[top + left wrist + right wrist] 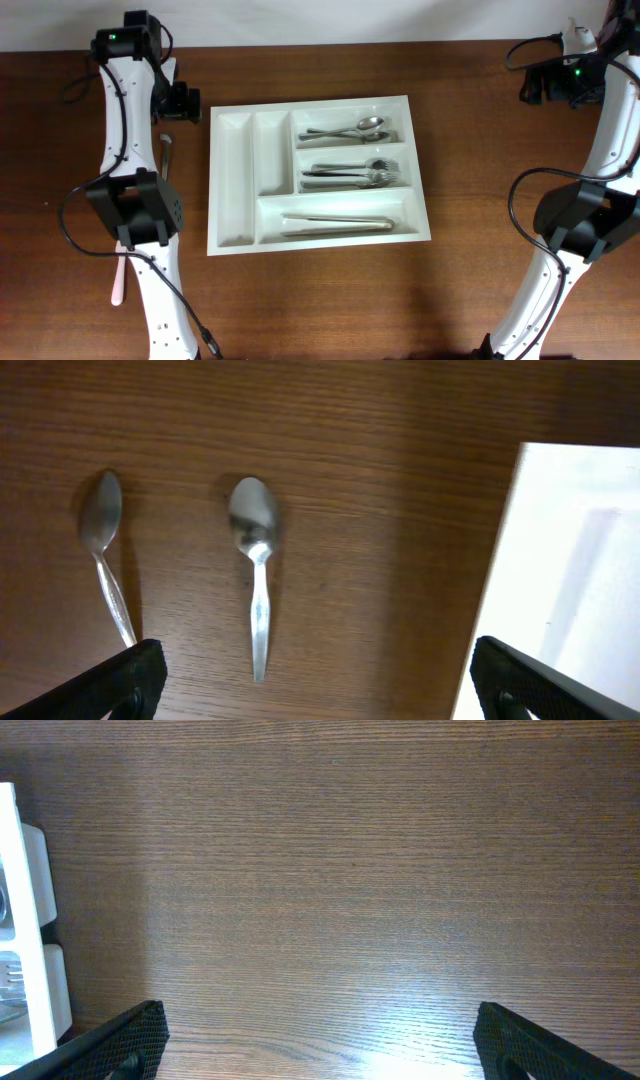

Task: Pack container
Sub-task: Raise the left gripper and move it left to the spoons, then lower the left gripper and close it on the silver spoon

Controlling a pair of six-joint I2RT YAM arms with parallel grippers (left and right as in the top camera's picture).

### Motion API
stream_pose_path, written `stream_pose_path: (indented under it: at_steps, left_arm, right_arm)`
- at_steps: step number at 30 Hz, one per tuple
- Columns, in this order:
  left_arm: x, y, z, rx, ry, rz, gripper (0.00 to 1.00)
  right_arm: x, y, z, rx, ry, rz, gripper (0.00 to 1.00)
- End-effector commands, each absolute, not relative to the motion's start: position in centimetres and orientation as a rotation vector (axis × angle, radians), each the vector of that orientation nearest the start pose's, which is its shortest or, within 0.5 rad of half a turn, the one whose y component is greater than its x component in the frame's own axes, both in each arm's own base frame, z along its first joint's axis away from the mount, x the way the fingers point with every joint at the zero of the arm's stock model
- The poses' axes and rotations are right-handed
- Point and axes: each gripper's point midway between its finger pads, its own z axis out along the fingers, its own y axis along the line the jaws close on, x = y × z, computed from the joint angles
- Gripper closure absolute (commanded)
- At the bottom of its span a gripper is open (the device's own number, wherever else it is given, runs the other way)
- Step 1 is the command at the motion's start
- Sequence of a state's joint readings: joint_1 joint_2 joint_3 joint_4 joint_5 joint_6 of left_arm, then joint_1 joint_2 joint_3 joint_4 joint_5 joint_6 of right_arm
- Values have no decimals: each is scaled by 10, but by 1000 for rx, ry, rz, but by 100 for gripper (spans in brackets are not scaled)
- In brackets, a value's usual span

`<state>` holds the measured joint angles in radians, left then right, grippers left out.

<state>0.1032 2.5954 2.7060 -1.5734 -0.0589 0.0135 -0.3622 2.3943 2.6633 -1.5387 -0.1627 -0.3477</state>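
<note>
The left gripper [320,685] and right gripper [320,1042] hung released, fingers spread and empty, over the wooden table [350,870], with two loose spoons [255,560] beside the white container [232,180].

Dk wood table [330,300], wht strip [330,20] at back

One tray [232,180], two loose spoons [252,525], one pair of tongs [335,223]
</note>
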Motion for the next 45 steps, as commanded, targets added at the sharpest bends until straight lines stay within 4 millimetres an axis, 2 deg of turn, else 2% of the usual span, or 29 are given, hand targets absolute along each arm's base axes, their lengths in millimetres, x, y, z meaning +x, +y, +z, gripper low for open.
stream_pose_path:
  at_steps: [1, 6, 17, 26, 39, 45]
  left_arm:
    - [502, 78, 73, -208, 3072, 119, 1]
    - [495, 85, 61, -234, 3114, 113, 1]
    - [493, 88, 58, -254, 3121, 107, 1]
    - [488, 83, 31, -258, 3186, 59, 1]
    - [487, 89, 18, -276, 3199, 57, 1]
    - [482, 90, 6, -183, 3241, 48, 1]
  right_arm:
    - [481, -156, 189, -6, 2793, 57, 1]
    - [481, -156, 189, -6, 2793, 57, 1]
    - [481, -156, 189, -6, 2793, 57, 1]
    - [481, -156, 189, -6, 2793, 57, 1]
    - [481, -156, 189, -6, 2793, 57, 1]
    - [481, -156, 189, -6, 2793, 57, 1]
